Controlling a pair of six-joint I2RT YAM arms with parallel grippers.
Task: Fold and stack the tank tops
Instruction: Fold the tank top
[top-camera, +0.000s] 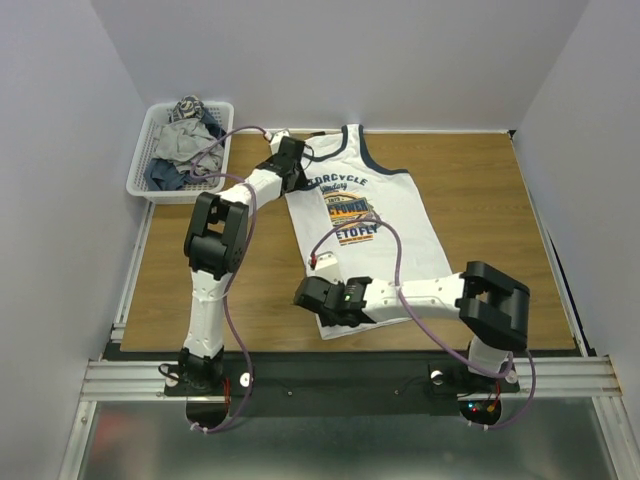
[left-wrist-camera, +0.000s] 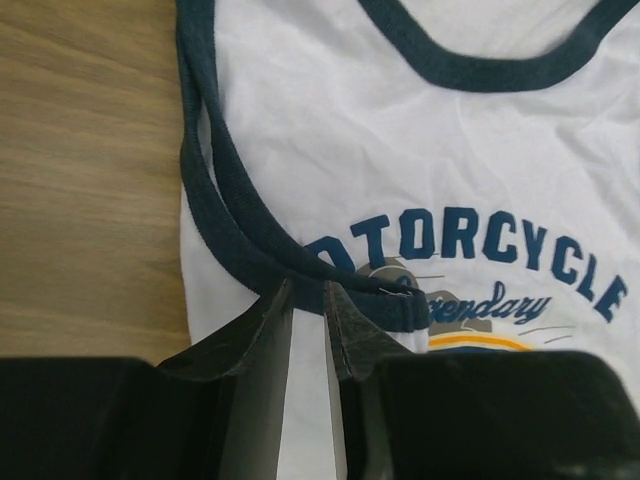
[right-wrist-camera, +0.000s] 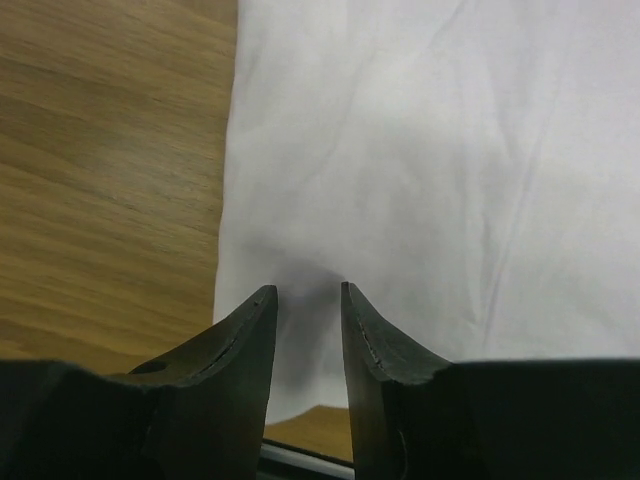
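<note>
The white tank top (top-camera: 365, 220) with the navy "Motorcycle" print lies flat on the wooden table (top-camera: 480, 200), neck away from the arms, skewed slightly. The left gripper (left-wrist-camera: 308, 295) sits at its left armhole, fingers nearly together and just above the navy trim (left-wrist-camera: 215, 200). The right gripper (right-wrist-camera: 308, 292) rests on the near hem corner with a narrow gap between its fingers; whether any cloth is caught I cannot tell. More garments (top-camera: 185, 135) fill the white mesh basket (top-camera: 140, 170) at far left
</note>
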